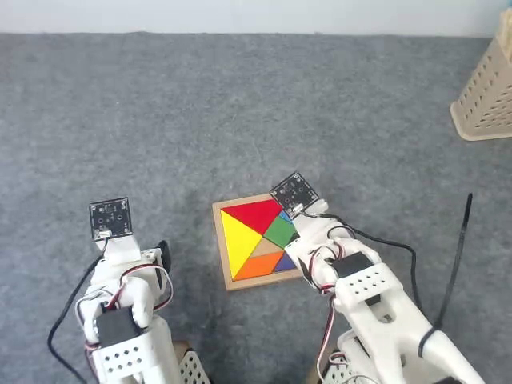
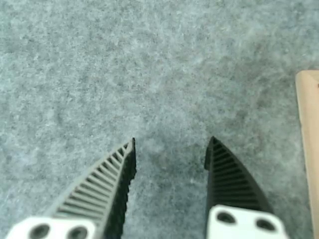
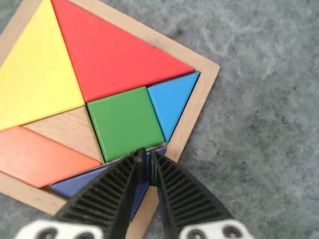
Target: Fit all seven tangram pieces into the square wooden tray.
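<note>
Grey carpet holds the tray at 6 o'clock from centre. 6 coloured pieces lie flush, so the job looks nearly done. The pale triangle may be piece 7 or a bare gap. The right gripper, jaws almost closed and empty, is over the dark blue piece. The left gripper gapes wide at the tray's 9 o'clock.

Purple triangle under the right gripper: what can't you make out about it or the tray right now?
- Purple triangle: right wrist view, right gripper fingers cover its middle, so whether it lies flush is unclear.
- Blue triangle: high view, mostly hidden by the right arm's camera.
- Tray: left wrist view, cut off by the edge.
</note>
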